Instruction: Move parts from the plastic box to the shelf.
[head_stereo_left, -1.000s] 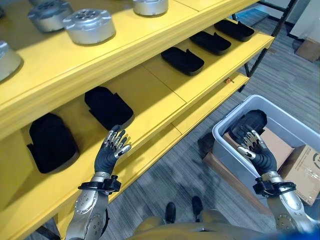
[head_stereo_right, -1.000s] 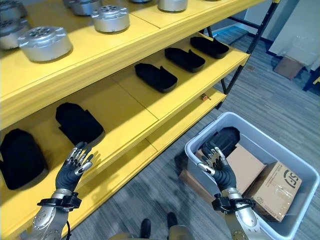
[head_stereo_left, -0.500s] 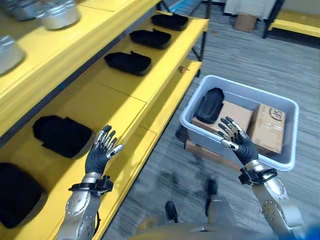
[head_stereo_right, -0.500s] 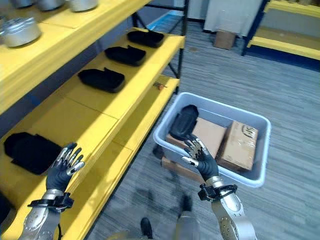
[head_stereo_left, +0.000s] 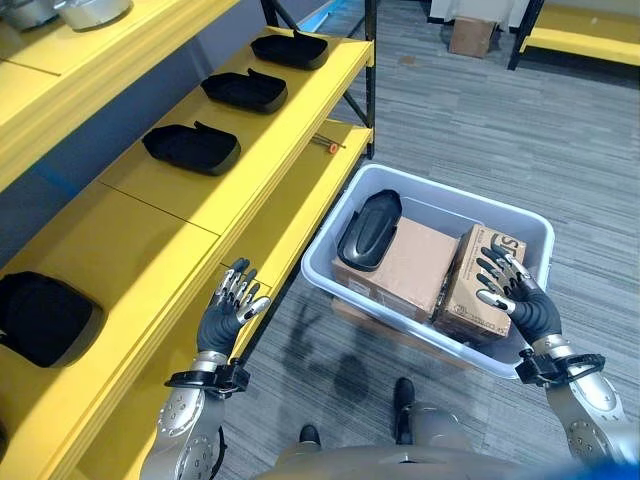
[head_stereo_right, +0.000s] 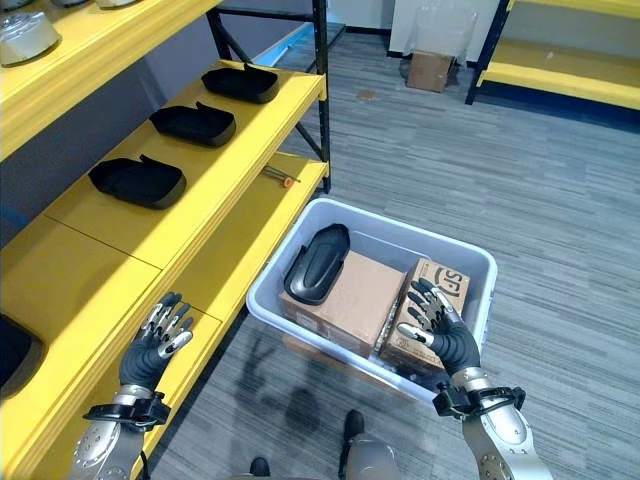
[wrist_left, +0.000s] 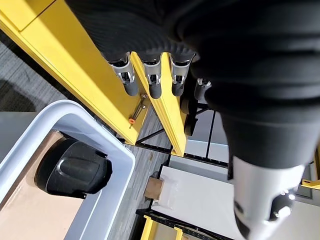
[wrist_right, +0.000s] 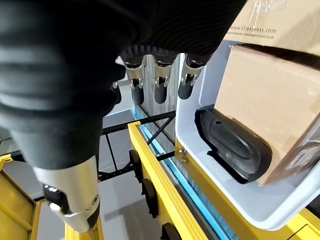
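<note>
A pale grey rectangular plastic box (head_stereo_left: 533, 250) sits on the grey striped carpet floor (head_stereo_left: 480, 110) at the centre right of the left eye view, just beside the lowest board of a yellow metal shelf (head_stereo_left: 150, 200) that runs along the left of the frame. In the box, a black oval moulded part (head_stereo_left: 369, 229) lies tilted against the box's left end, resting partly on a flat brown cardboard box (head_stereo_left: 398, 266). A second, upright brown cardboard box with dark print (head_stereo_left: 478, 290) stands at the right end of the plastic box.

The right hand (head_stereo_left: 520, 297) hovers at the lower right of the frame, over the right near corner of the plastic box, in front of the upright cardboard box; its fingers are spread and straight, released, holding nothing. In the right wrist view the fingers (wrist_right: 161, 91) hang straight with the black part and cardboard past them.

The left hand (head_stereo_left: 226, 316) is at the lower left centre, raised before the front edge of the shelf's middle board, fingers likewise spread and released, empty. The left wrist view shows its straight fingers (wrist_left: 154, 84) against the yellow edge.

On the middle board three black moulded tray-like parts (head_stereo_left: 192, 148) lie in a row towards the upper centre, well apart from each other, and another black part (head_stereo_left: 45, 318) lies at the left edge. A small orange-tipped tool (head_stereo_left: 325, 145) rests on the lower board near the plastic box.
</note>
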